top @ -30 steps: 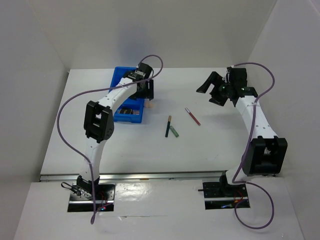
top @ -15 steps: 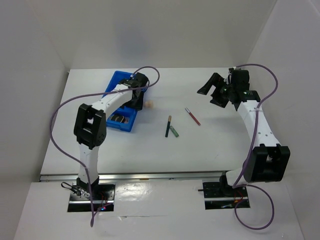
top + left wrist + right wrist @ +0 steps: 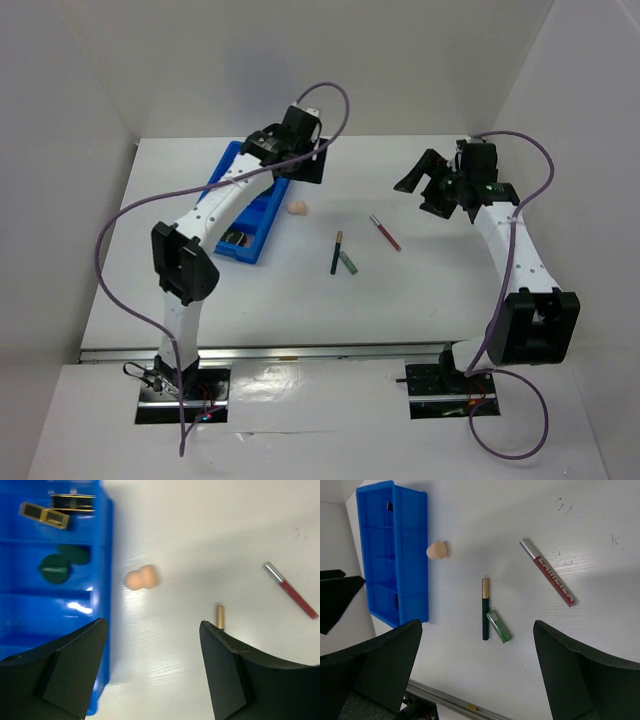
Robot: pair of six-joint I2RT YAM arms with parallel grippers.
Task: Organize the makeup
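The beige sponge (image 3: 297,207) lies on the table just right of the blue tray (image 3: 228,215). My left gripper (image 3: 308,165) hangs open and empty above the tray's far right corner. From its wrist I see the sponge (image 3: 141,577) ahead of the open gripper (image 3: 152,621). Two dark round compacts (image 3: 62,562) and black-gold lipstick tubes (image 3: 45,515) sit in the tray (image 3: 102,555). A dark pencil (image 3: 337,252), a green one (image 3: 347,262) and a red one (image 3: 385,232) lie mid-table. My right gripper (image 3: 420,185) hovers open, high over the pencils (image 3: 485,610).
The table is boxed in by white walls at the left, back and right. A metal rail (image 3: 300,350) runs along the near edge, with both arm bases in front of it. The right wrist view shows the tray (image 3: 415,555), the sponge (image 3: 437,550) and the red pencil (image 3: 547,572).
My left gripper has lifted and moved back from the tray's right side, leaving the sponge uncovered on the table. The tray's near end has swung left. The right arm has barely moved.
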